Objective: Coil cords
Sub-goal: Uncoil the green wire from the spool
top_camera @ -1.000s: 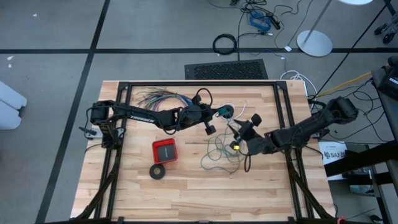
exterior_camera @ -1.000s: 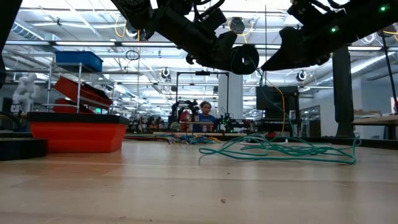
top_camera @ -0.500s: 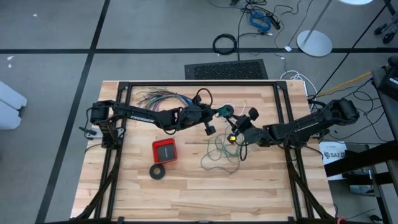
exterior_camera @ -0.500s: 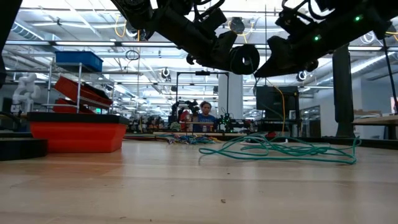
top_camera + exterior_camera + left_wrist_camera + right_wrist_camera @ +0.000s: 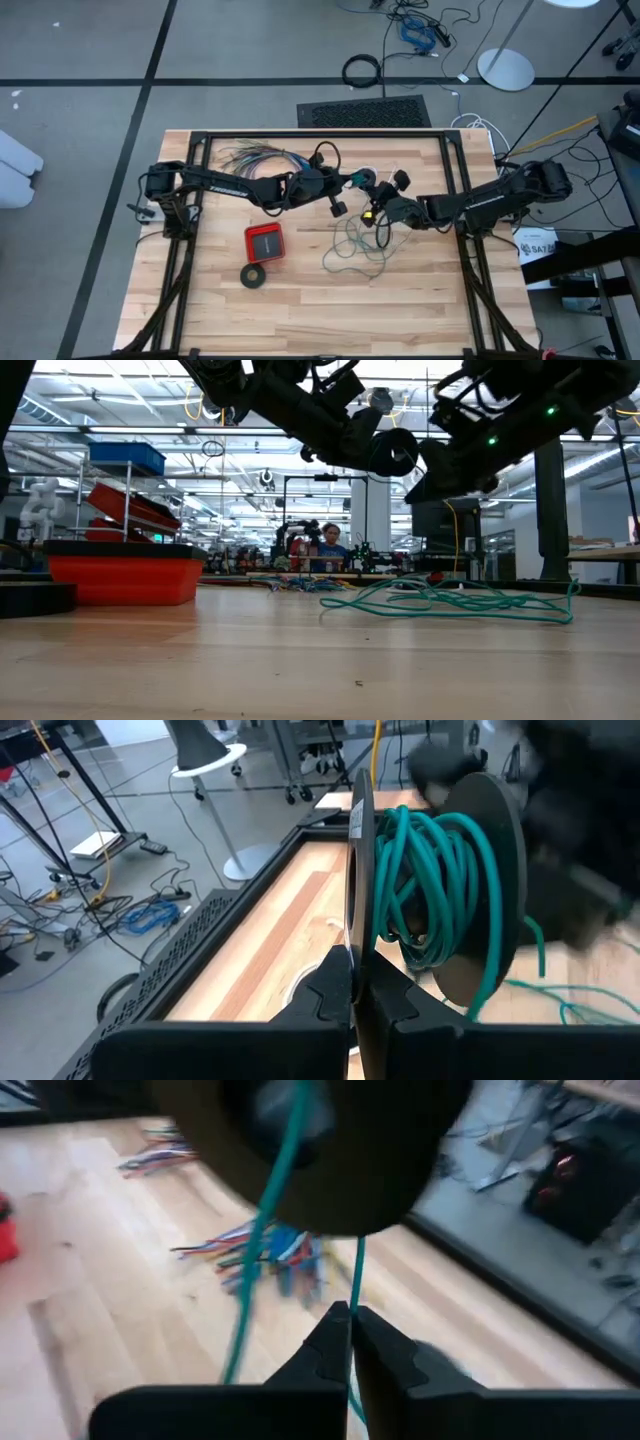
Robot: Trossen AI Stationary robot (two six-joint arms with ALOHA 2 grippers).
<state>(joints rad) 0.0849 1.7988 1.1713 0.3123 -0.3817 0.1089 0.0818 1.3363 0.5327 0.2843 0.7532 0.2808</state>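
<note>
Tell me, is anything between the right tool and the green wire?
No. The right tool is shut on the green wire just below the spool, which the left tool holds.

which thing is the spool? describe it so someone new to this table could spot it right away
Start at the wooden table and follow the left arm to the left gripper, held in the air near the table's middle. Its shut fingers pinch one dark round disc of the spool. Unlike the loose teal wire lying on the wood, this one carries teal wire wound between two discs.

Pale matt wood table (image 5: 420,300); smooth teal plastic-coated wire (image 5: 350,245)
</note>
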